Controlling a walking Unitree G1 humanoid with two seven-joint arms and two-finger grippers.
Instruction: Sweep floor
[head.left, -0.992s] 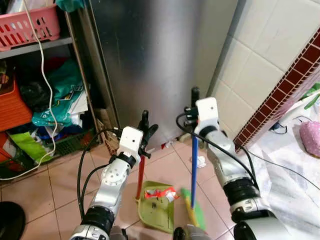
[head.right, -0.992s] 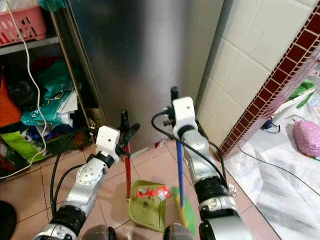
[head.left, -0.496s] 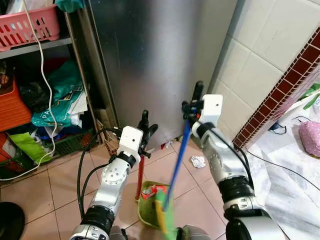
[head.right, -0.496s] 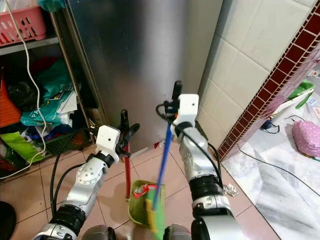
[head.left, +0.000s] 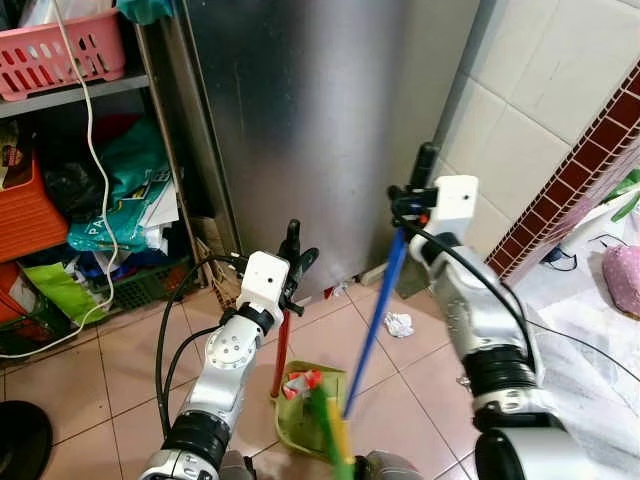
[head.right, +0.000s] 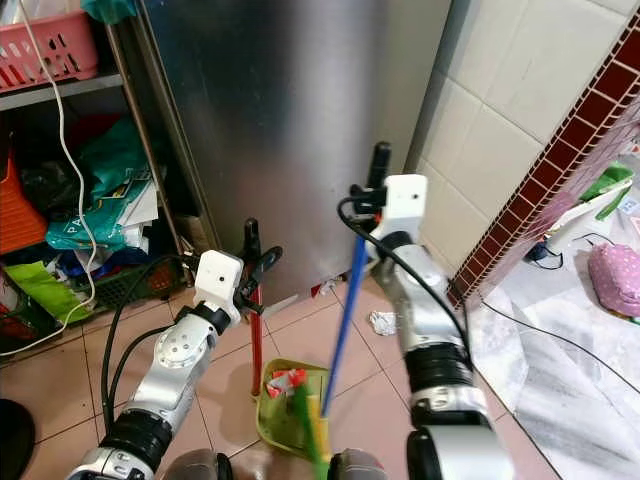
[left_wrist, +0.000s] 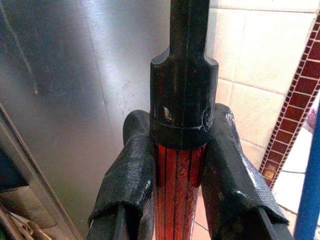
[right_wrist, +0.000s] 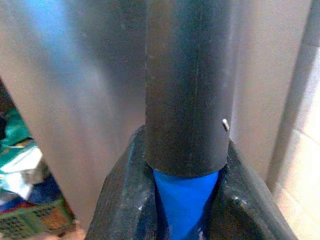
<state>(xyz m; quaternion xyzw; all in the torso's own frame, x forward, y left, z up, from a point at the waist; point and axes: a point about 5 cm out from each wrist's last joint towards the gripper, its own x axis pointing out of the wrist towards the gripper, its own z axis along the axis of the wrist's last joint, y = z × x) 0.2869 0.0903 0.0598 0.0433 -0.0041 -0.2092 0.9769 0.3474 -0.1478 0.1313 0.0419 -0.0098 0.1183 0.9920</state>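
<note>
My left gripper (head.left: 290, 262) is shut on the red handle (left_wrist: 176, 185) of a green dustpan (head.left: 296, 425), just under the handle's black cap. The pan rests on the floor tiles and holds a red and white wrapper (head.left: 300, 382). My right gripper (head.left: 412, 196) is shut on the blue broom handle (head.left: 375, 315), where its black grip (right_wrist: 186, 90) begins. The broom leans down to the left, and its green and yellow head (head.left: 335, 440) lies over the dustpan's right side. A crumpled white paper (head.left: 399, 324) lies on the tiles to the right of the broom.
A steel cabinet (head.left: 300, 120) stands straight ahead. On the left, a shelf rack holds a pink basket (head.left: 60, 55), bags and a hanging white cable. A tiled wall (head.left: 540, 110) closes the right, with white marble tiles on the floor below it.
My right gripper has moved right and up, tilting the broom so its head swung left onto the dustpan. The left gripper and dustpan have stayed put.
</note>
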